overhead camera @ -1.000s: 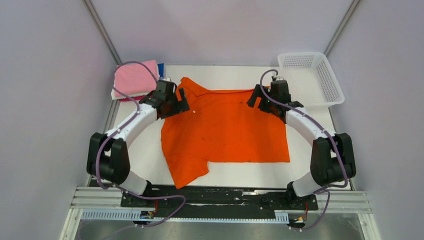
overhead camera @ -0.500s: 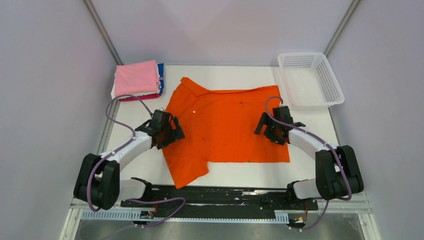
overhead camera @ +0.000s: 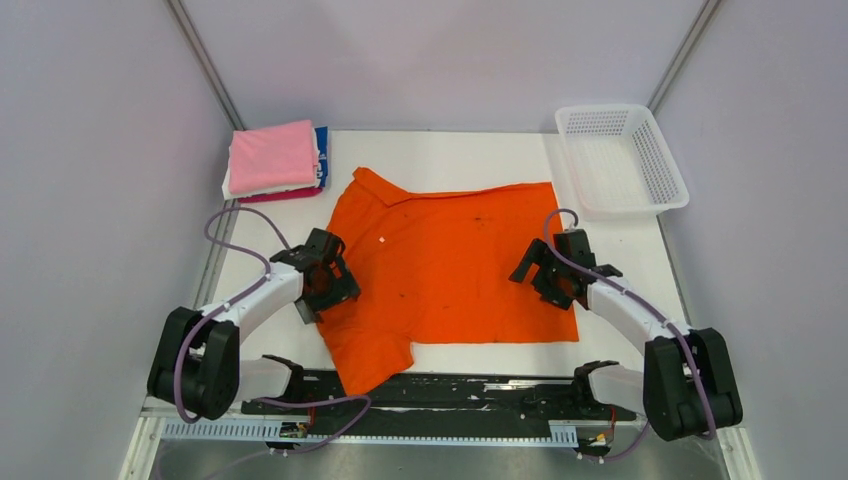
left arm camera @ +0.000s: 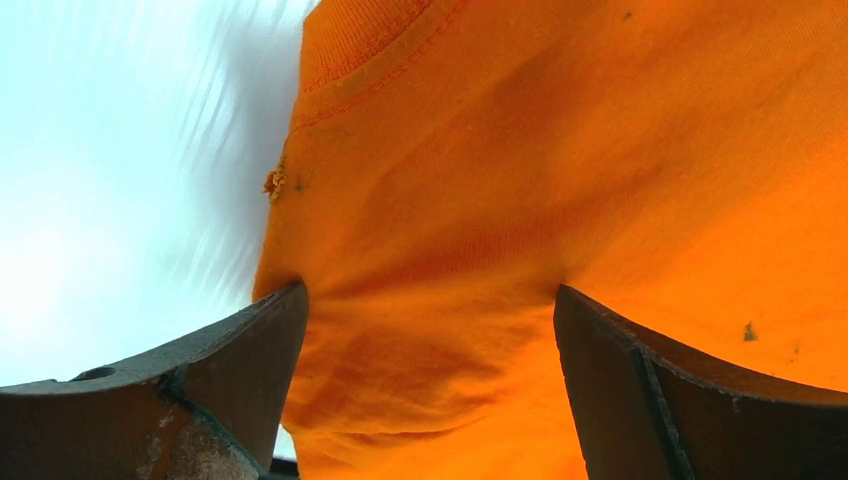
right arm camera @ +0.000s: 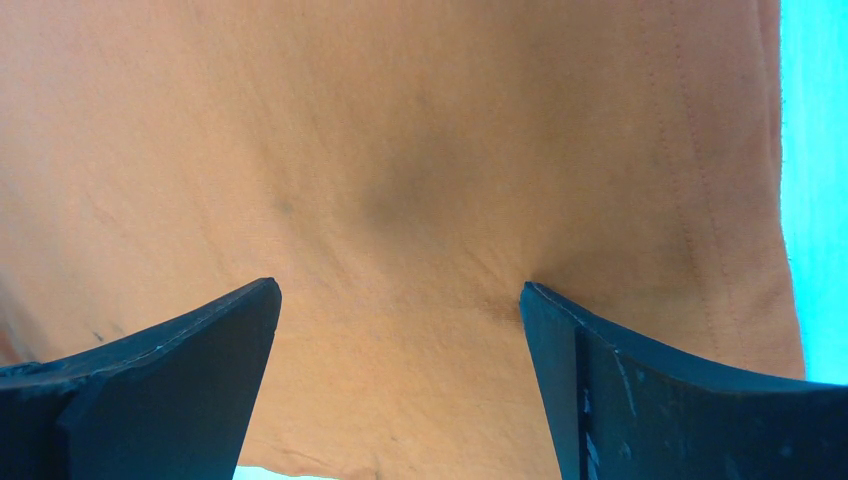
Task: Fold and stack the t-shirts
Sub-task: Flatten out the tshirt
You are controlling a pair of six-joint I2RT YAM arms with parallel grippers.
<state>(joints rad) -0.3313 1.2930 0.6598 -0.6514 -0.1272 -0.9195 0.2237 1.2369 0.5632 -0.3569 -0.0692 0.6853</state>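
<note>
Plainly, the orange t-shirt lies spread flat and unfolded between the two grippers. Its sleeves are on the left gripper's side and its hem on the right gripper's side. The left gripper is spread wide over the sleeve-side edge, its tips low on the cloth with nothing pinched between them. The right gripper is just as wide over the hem side and also holds nothing. Farther out from the left gripper, towards the far corner, sits the stack of folded t-shirts, pink on top with blue, white and red edges beneath. I judge that part done. The orange one has no fold in it yet, so it is left to be folded and set on that stack. Farther out from the right gripper, a white mesh basket stands apart from the shirt. Everything rests on a white counter, enclosed by pale walls with metal posts in the far corners and a metal rail along the near edge.
</note>
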